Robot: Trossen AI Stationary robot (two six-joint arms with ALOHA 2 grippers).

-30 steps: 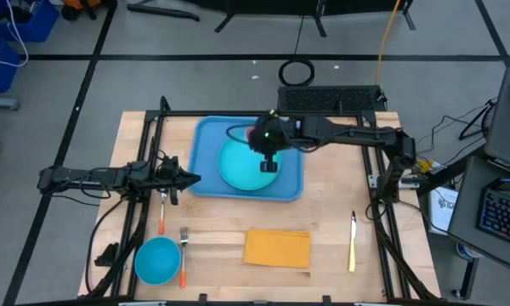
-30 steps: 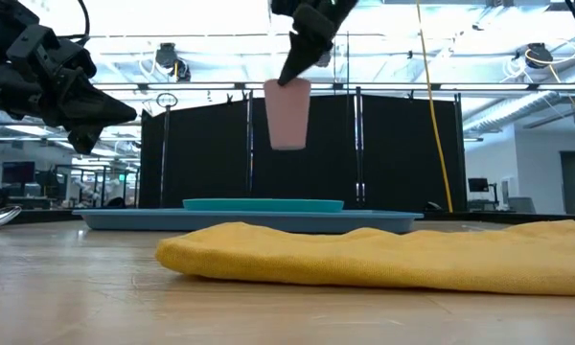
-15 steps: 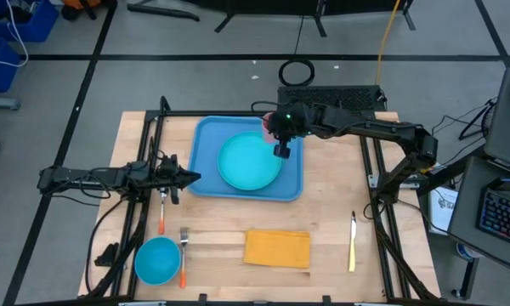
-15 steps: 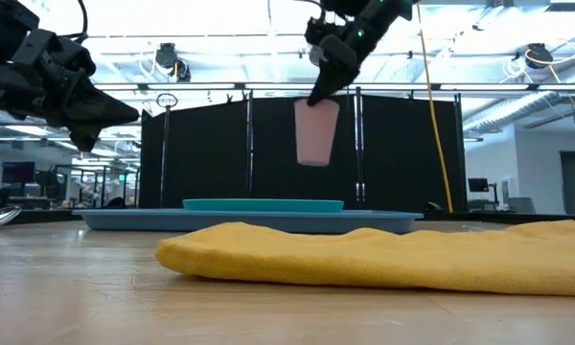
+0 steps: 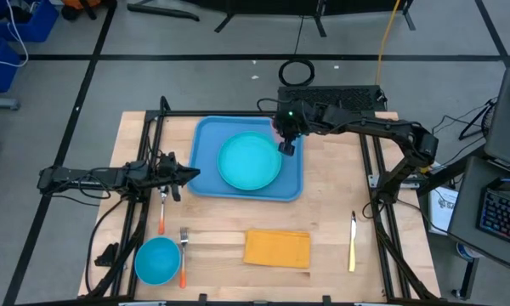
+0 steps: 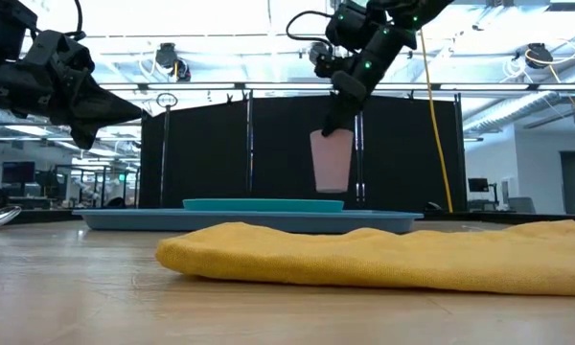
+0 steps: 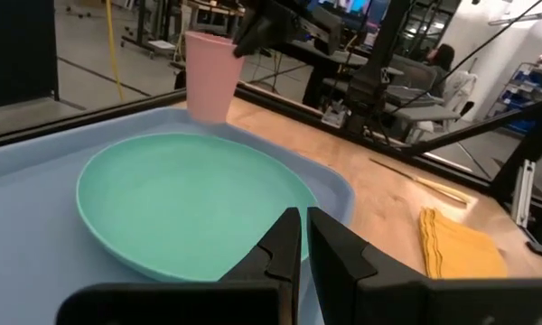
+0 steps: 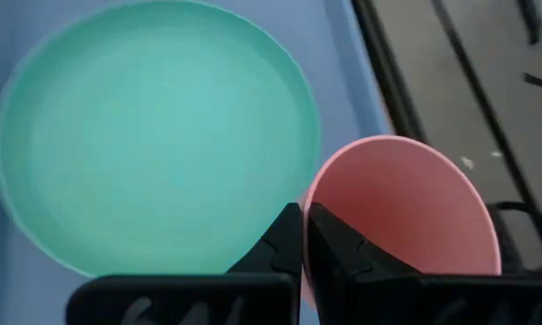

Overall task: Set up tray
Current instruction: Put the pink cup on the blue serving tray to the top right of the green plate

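Note:
The light-blue tray lies on the table's far half with a round teal plate in it. My right gripper hovers over the tray's far right corner, shut on a pink cup, which also shows in the left wrist view. From above, the gripper hides most of the cup. My left gripper is shut and hovers just off the tray's left rim, pointing at the plate. My right gripper pinches the pink cup's rim on the side facing the plate, one finger inside the cup and one outside. The fingers come from above, slanting down. The cup hangs upright below them, its base lifted clear just above the tray.
On the near half of the table lie an orange-yellow napkin, a teal bowl, a fork and a spoon with orange handles, and a knife near the right edge. Black frame rails run along the table's sides.
My right gripper has carried the pink cup from above the plate toward the tray's far right corner and has come down, so the cup now hangs much closer to the tray. It has stayed shut on the rim.

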